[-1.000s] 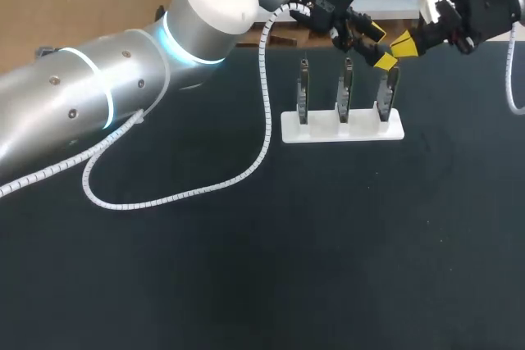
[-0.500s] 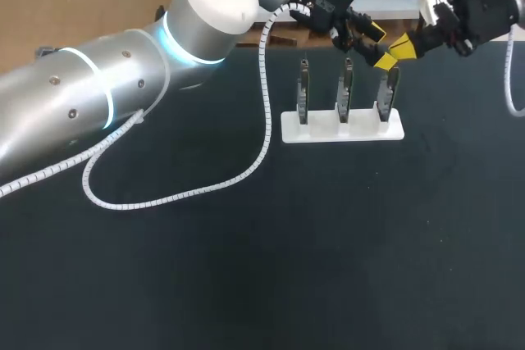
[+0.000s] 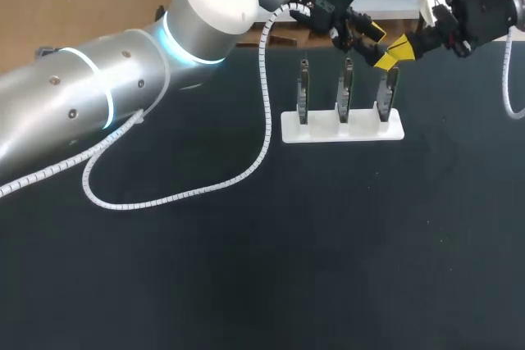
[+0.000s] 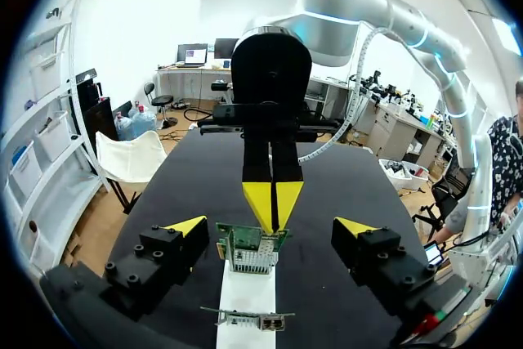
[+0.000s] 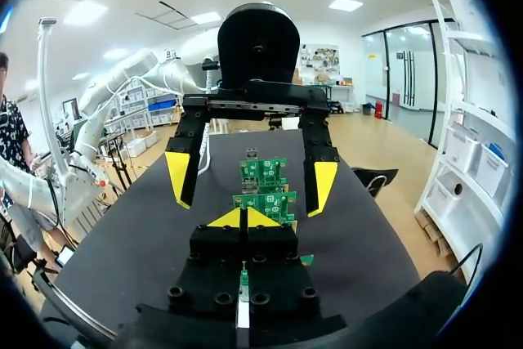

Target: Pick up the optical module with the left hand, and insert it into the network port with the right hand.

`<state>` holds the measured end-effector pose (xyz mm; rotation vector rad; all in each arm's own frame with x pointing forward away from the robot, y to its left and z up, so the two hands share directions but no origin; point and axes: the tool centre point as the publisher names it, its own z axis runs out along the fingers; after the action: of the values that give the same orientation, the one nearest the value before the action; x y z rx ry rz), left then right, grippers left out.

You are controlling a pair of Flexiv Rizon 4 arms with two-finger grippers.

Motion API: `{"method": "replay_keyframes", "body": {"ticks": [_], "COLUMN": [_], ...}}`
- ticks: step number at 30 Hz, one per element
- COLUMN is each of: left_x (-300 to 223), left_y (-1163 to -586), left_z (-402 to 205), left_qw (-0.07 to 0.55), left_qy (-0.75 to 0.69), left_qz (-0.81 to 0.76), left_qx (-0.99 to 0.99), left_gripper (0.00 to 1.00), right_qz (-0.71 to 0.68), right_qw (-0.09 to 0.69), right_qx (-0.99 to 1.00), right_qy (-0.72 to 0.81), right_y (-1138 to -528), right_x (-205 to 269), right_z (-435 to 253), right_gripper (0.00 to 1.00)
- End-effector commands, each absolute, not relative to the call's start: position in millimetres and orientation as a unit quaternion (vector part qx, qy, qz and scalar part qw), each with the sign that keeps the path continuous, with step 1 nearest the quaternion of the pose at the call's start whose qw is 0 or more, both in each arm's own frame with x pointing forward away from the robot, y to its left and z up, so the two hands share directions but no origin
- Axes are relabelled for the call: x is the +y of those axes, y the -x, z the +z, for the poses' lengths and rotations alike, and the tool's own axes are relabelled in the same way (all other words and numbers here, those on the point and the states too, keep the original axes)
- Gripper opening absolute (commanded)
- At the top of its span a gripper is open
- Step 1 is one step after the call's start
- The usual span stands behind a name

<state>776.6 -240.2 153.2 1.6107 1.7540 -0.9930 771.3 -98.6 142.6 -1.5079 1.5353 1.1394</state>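
Observation:
Three green network cards stand upright in a white stand (image 3: 342,127) at the table's far side. My left gripper (image 3: 379,47) hangs open over the rightmost card (image 3: 388,89). In the left wrist view that card (image 4: 249,251) sits between the spread fingers of the left gripper (image 4: 270,230) without touching them. My right gripper (image 3: 400,47) is shut, its joined yellow tips (image 4: 272,202) pointing at the card's top edge from the opposite side. Ahead of the right gripper (image 5: 243,218) stand the cards (image 5: 263,176) and the left gripper's fingers (image 5: 180,177). No separate optical module shows in any view.
A white spiral cable (image 3: 264,104) hangs from my left arm and lies looped on the black table (image 3: 271,268) to the left of the stand. My left arm (image 3: 98,96) spans the left rear of the table.
My right arm has barely moved, its shut tips staying close to the rightmost card. The left arm and the cards have not moved.

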Motion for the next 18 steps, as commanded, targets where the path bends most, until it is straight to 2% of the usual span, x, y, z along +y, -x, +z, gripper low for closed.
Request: {"method": "replay_keyframes", "body": {"ticks": [1, 18], "left_x": [-241.4, -241.4], "left_y": [-778.4, -778.4], "left_z": [153.9, 153.9], "left_qw": [0.274, 0.274], "left_qy": [-0.601, -0.601], "left_qz": [-0.369, -0.369], "left_qx": [0.654, 0.654], "left_gripper": [1.00, 1.00], "right_qz": [0.442, 0.448], "right_qw": [0.346, 0.356], "right_qx": [0.591, 0.587], "right_qy": [0.580, 0.573], "right_y": [-771.1, -774.1], "right_x": [-98.6, -97.6], "right_z": [134.5, 140.1], "right_gripper": [0.00, 0.00]}}
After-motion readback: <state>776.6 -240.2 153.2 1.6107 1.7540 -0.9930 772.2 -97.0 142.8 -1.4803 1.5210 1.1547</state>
